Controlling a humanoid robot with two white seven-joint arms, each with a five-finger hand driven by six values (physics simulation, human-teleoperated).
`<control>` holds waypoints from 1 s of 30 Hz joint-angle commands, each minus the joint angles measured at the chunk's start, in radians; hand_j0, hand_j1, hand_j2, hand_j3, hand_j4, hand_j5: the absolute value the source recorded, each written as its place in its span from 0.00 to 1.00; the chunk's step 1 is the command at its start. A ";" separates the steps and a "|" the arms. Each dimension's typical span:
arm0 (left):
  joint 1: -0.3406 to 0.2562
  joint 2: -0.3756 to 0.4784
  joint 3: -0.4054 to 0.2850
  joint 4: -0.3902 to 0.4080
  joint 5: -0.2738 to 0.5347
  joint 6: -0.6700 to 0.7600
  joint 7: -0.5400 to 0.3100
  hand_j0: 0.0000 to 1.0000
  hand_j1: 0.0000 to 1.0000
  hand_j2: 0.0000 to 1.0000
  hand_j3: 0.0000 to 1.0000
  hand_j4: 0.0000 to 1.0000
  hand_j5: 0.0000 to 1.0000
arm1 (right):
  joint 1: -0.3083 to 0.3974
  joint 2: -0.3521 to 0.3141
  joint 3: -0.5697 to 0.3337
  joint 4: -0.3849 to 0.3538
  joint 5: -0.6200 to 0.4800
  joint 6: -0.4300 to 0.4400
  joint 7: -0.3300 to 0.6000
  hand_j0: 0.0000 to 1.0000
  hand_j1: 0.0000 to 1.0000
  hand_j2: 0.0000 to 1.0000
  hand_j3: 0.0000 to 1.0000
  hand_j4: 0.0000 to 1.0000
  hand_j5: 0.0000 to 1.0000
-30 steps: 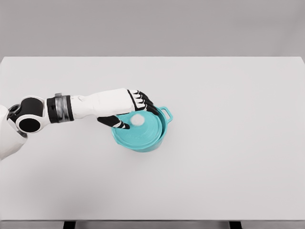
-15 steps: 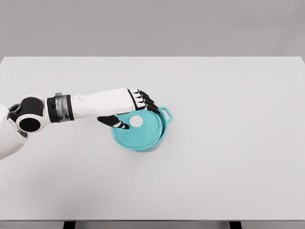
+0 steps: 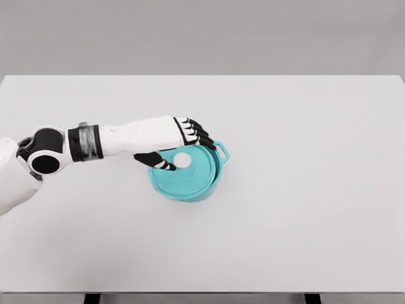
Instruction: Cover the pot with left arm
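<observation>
Nearest the camera, the white table (image 3: 266,247) stretches bare across the lower part of the head view, its front edge running along the bottom of the picture. Further in, the left arm (image 3: 82,142) comes in from the picture's left edge, with a black-and-white shoulder joint, a grey banded wrist section and a white forearm reaching rightward toward the middle of the table. At its end, the left hand (image 3: 174,142) sits over the upper left part of the teal pot (image 3: 199,190), its black-tipped fingers (image 3: 197,134) spread loosely over the far rim and the thumb (image 3: 158,161) pointing toward the white knob (image 3: 182,160). The fingers look relaxed and apart, not clamped on the knob; whether they touch the lid cannot be told for sure. The teal lid (image 3: 186,174) lies on the pot, shifted slightly toward the left and front, so a thin crescent of the pot's rim shows along the right side. The pot stands upright, a little left of the table's middle, and its one visible loop handle (image 3: 221,151) points toward the far right. Beyond the table's far edge is a plain grey backdrop (image 3: 202,35).
</observation>
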 commanded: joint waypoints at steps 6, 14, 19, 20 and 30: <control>-0.002 -0.020 0.001 0.005 0.006 0.002 0.001 0.90 0.90 0.90 0.90 0.90 0.90 | 0.000 0.000 0.000 0.000 0.000 0.000 0.000 1.00 1.00 1.00 1.00 1.00 1.00; -0.008 -0.023 0.001 0.005 0.006 0.002 -0.001 0.90 0.90 0.90 0.90 0.90 0.90 | 0.000 0.000 0.000 0.000 0.000 0.000 0.000 1.00 1.00 1.00 1.00 1.00 1.00; -0.015 -0.041 0.001 0.013 -0.002 0.002 -0.001 0.90 0.90 0.90 0.90 0.90 0.90 | 0.000 0.000 0.000 0.000 0.000 0.000 0.000 1.00 1.00 1.00 1.00 1.00 1.00; -0.015 -0.040 0.001 0.013 -0.002 0.002 -0.001 0.90 0.90 0.90 0.90 0.90 0.90 | 0.000 0.000 0.000 0.000 0.000 0.000 0.000 1.00 1.00 1.00 1.00 1.00 1.00; -0.012 -0.035 0.002 0.010 0.000 0.002 -0.001 0.93 0.93 0.93 0.93 0.93 0.93 | 0.000 0.000 0.000 0.000 0.000 0.000 0.000 1.00 1.00 1.00 1.00 1.00 1.00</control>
